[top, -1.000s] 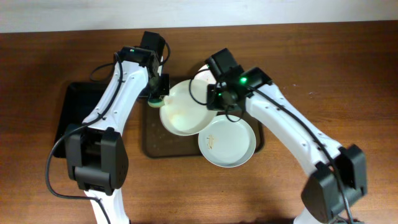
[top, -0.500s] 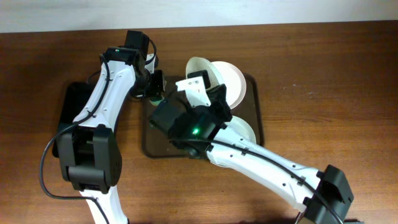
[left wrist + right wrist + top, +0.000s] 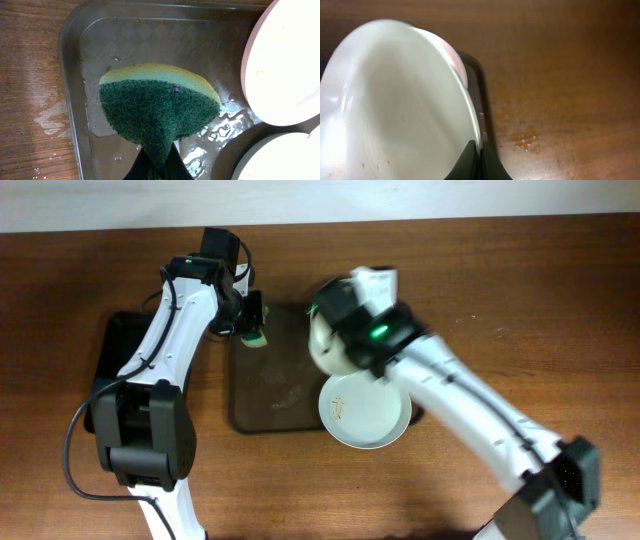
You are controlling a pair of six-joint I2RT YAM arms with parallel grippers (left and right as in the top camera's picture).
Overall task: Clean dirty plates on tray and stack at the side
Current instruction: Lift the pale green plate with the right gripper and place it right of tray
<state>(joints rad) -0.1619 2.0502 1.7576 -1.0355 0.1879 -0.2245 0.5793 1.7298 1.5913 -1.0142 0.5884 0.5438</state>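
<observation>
My left gripper is shut on a yellow and green sponge at the back left corner of the dark brown tray. In the left wrist view the sponge hangs over the wet tray. My right gripper is shut on the rim of a white plate and holds it tilted above the tray; in the overhead view this plate is blurred. A second plate with small brown smears lies at the tray's front right. A third plate is hidden.
A smaller glossy black tray lies left of the brown tray, under my left arm. Water drops sit on the wood right of the tray. Bare wooden table lies to the right and front.
My right arm has swung the held plate from the tray's back edge toward its middle and right. My left gripper held the sponge at the tray's back left corner and stayed almost still.
</observation>
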